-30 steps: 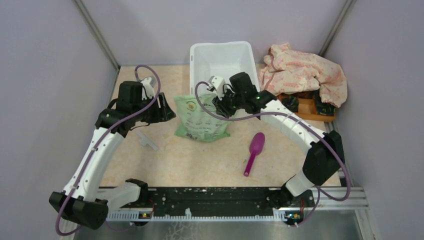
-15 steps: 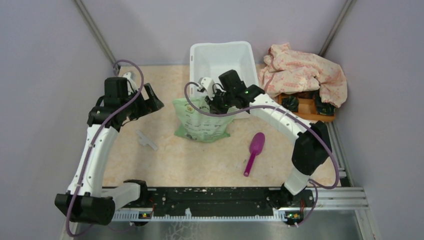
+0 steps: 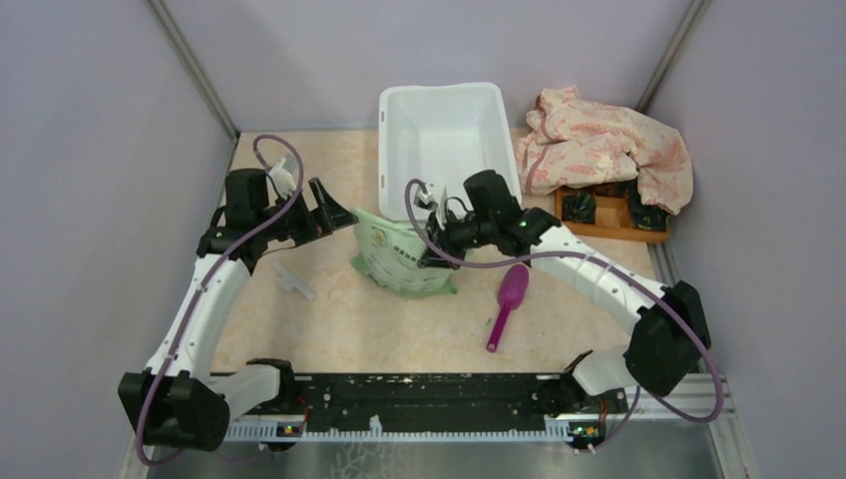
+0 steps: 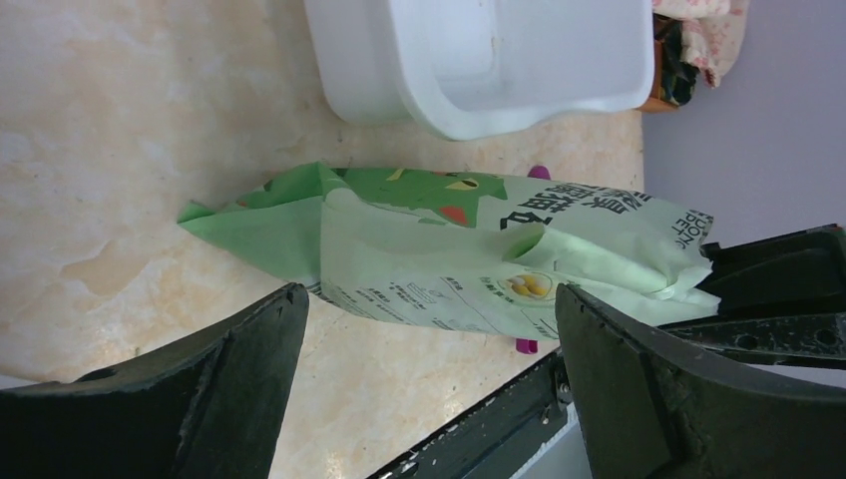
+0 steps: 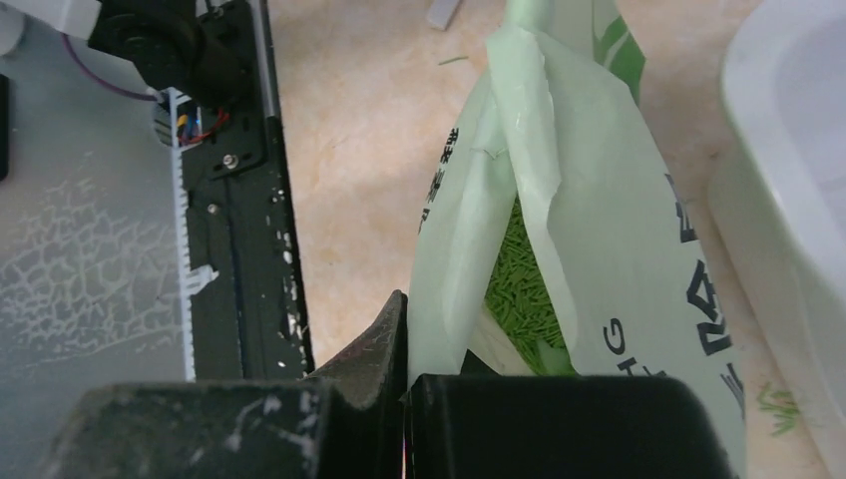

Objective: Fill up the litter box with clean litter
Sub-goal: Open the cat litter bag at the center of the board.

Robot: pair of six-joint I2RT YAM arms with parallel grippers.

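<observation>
A magenta scoop [image 3: 511, 297] lies on the table [image 3: 329, 324] at 4 o'clock from the green-and-white litter bag [image 3: 399, 261]. The right gripper [image 5: 406, 329] is clamped on the edge of the bag's open mouth, where the clean litter [image 5: 519, 284] shows as green granules inside, while the left gripper [image 4: 429, 294] stands at the bag's 10 o'clock with its fingers wide apart, holding nothing. The white litter box [image 3: 439, 132] sits just behind the bag at 12 o'clock.
</observation>
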